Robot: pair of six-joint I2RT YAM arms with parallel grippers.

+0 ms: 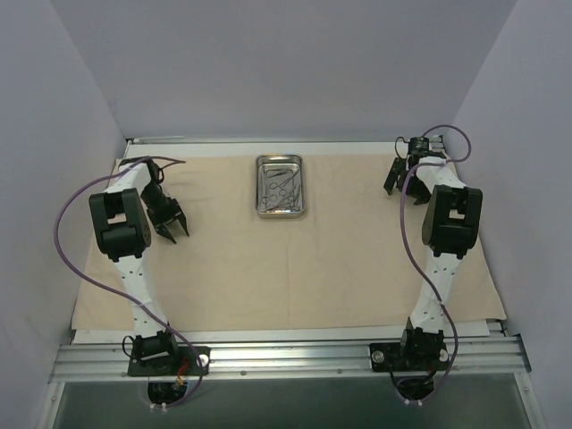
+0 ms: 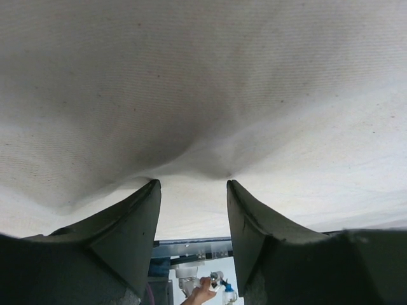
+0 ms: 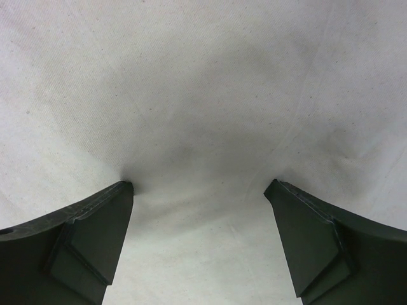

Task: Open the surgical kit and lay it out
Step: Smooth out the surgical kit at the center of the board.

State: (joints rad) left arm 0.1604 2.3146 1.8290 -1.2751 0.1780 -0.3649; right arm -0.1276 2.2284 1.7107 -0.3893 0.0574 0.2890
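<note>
my left tool (image 2: 193, 184) has its jaws partly apart, tips down at the cloth (image 1: 286, 277) on the left side, with nothing between them but a faint pucker of fabric. my right tool (image 3: 200, 186) stands wide apart, tips at the cloth in the far right corner, holding nothing. the cloth lies spread out flat, and the tray (image 1: 302, 188) sits on it at far centre with the instruments (image 1: 279, 186) heaped inside, not yet laid out. the risk i see: if either tool closes or drags where it is, it gathers fabric, and a tug on the cloth would slide the tray or wrinkle the sheet. the instruments look tangled, so lifting one could hook another and drop it.
</note>
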